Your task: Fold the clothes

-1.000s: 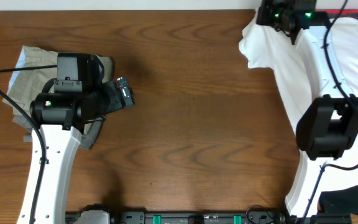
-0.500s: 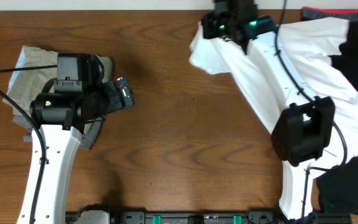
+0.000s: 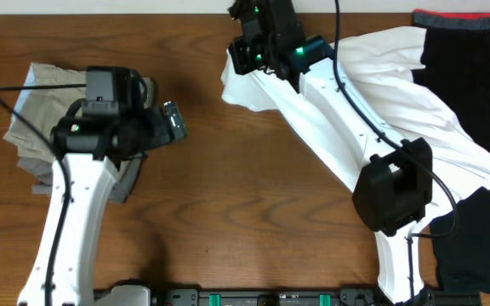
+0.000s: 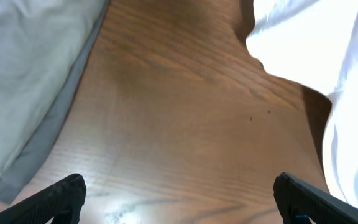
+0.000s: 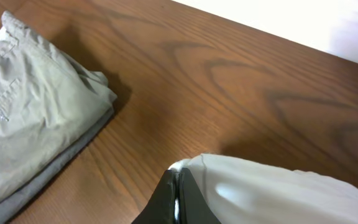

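Early stage, by the look of it: the white T-shirt (image 3: 424, 102) lies bunched and wrinkly over the right half of the table (image 3: 253, 195), its far side draped on the black garment (image 3: 475, 68), w/ 0 folds made. It needs spreading flat, then sleeves and body folding, so nearly all the work is left. The R gripper (image 3: 245, 53), top centre of the overhead frame, is clamped on 1 edge of the shirt. The R wrist cam confirms it, fingers pressed together w/ white cloth (image 5: 272, 193) pinched at the tips (image 5: 178, 194); overhead hides that under the gripper body. The L gripper (image 4: 182, 198) is spread wide, nothing between, above bare wood. Its cam catches a shirt corner (image 4: 316, 37) upper right and the khaki trousers (image 4: 23, 81) upper left. Only overhead shows the black garment and the shirt's full extent.
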Controlling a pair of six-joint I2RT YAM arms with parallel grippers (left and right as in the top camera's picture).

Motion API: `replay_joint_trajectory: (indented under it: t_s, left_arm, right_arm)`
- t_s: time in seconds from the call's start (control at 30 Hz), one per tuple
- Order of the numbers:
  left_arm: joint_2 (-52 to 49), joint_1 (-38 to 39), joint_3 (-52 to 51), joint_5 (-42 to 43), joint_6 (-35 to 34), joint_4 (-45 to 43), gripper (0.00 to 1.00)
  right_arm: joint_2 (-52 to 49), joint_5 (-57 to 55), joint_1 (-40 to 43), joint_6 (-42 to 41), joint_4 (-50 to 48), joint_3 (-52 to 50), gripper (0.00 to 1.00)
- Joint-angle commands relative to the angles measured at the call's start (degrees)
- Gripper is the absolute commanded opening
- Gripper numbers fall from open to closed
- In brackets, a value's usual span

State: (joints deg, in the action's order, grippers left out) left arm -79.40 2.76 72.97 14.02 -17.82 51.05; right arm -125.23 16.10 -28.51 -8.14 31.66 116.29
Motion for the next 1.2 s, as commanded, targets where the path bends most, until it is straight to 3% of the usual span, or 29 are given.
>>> replay_joint_trajectory:
  t_s: [0.0,0.2,0.3,0.5,0.83,1.17]
  left_arm:
    - [-3.72,0.72,-0.76,3.87,-0.07,-2.71,0.98]
    - [-12.09,5.25,-0.76,6.99,0.59,-13.27,0.95]
    - [-16.13,7.69,-0.76,8.31,4.63,-19.71,0.86]
    - [-21.77,10.43,-0.76,8.31,13.86,-29.31,0.85]
    - [-26.53,10.78,-0.76,8.26,26.27,-39.43,0.88]
    - [-29.92,10.78,-0.76,8.28,30.05,-44.39,0.85]
  right_arm:
    - [0.46,-0.24,-0.37,1.6,-0.52,0.7,0.02]
    - [0.46,-0.13,-0.28,1.57,-0.35,0.7,0.02]
    - [0.5,0.04,-0.28,1.57,0.02,0.7,0.01]
    - [1.2,1.42,-0.28,1.57,1.14,0.72,0.01]
    - [4.61,7.32,-0.28,1.62,2.91,0.72,0.01]
    - [8.2,7.98,-0.26,3.13,7.28,0.72,0.01]
